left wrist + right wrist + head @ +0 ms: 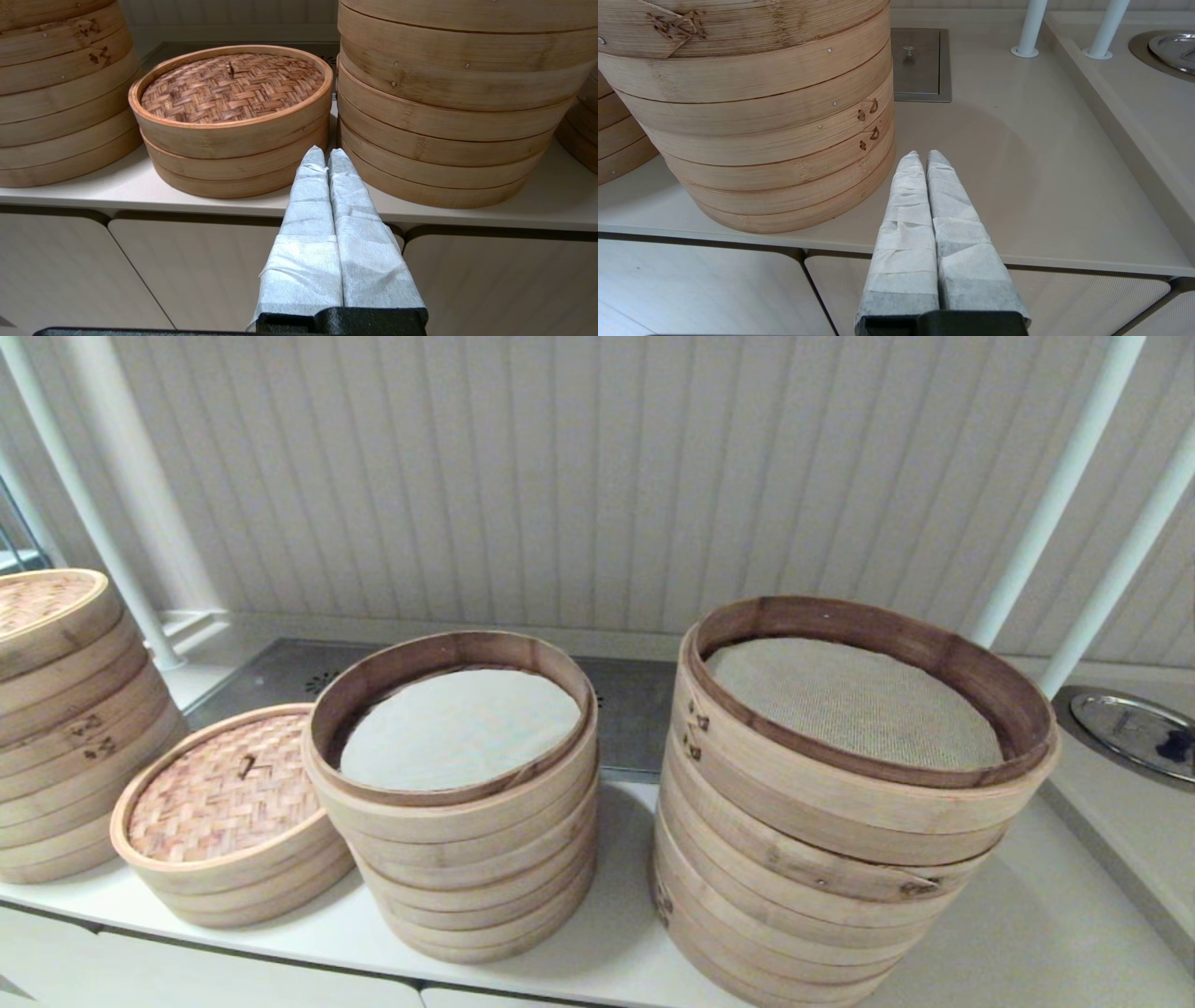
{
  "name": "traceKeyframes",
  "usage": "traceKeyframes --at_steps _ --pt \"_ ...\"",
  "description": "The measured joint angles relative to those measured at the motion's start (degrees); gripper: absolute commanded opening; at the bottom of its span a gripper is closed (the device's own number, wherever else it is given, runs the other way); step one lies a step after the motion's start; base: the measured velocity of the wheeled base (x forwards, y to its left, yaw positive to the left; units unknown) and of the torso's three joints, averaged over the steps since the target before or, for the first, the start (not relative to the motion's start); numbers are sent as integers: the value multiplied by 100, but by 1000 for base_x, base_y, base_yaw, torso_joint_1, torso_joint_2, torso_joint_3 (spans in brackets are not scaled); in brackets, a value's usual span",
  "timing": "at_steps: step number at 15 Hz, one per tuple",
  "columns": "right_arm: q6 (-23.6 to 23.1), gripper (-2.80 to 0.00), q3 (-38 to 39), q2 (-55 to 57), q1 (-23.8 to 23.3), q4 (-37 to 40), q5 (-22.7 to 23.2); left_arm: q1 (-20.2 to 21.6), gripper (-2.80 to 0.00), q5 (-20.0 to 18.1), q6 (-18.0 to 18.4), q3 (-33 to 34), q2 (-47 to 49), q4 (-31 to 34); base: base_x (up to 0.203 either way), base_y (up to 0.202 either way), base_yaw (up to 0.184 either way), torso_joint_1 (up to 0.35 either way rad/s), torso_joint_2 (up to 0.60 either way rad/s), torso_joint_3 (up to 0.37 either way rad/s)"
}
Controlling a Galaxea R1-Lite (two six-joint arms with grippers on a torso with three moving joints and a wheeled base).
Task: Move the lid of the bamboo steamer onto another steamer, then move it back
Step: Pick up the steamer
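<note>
The bamboo steamer lid (224,793) (232,86), brown weave with a small centre knob and pale rim, sits flat on a shallow steamer (247,891) (233,172) two bands high. That steamer's inside is hidden under the lid. My left gripper (326,151) is shut and empty. It hangs in front of the counter edge, level with the gap between the shallow steamer and the stack to its right. My right gripper (923,154) is also shut and empty, by the front edge beside the widest stack. Neither gripper shows in the head view.
A lidless multi-tier stack with a white liner (485,868) (448,140) stands right of the lid. The widest stack, with a grey mesh liner (822,859) (761,140), is further right. A tall lidded stack (65,728) stands far left. White posts (1029,28) and a metal dish (1134,733) stand at the right.
</note>
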Motion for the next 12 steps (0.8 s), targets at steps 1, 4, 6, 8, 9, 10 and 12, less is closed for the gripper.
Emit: traceKeyframes --at_steps 1,4,6,8,9,10,12 --pt "-2 -280 0 0 0 2 2 -2 -280 9 4 2 0 0 0 0 0 0 0 0" --pt "-1 -280 0 0 0 0 1 -6 -280 211 411 -9 0 248 0 0 0 0 0 0" --pt "-2 -280 0 0 0 0 2 -9 -280 240 433 -7 0 272 0 0 0 0 0 0" --pt "0 -280 0 0 0 0 2 -11 -280 243 451 -2 0 284 0 0 0 0 0 0" --pt "0 -280 0 0 0 0 2 -11 -280 241 453 0 0 283 0 0 0 0 0 0" --pt "-2 -280 0 0 0 0 2 -11 -280 240 433 2 0 280 0 0 0 0 0 0" --pt "0 -280 0 0 0 0 0 -9 -280 244 382 2 0 284 0 0 0 0 0 0"
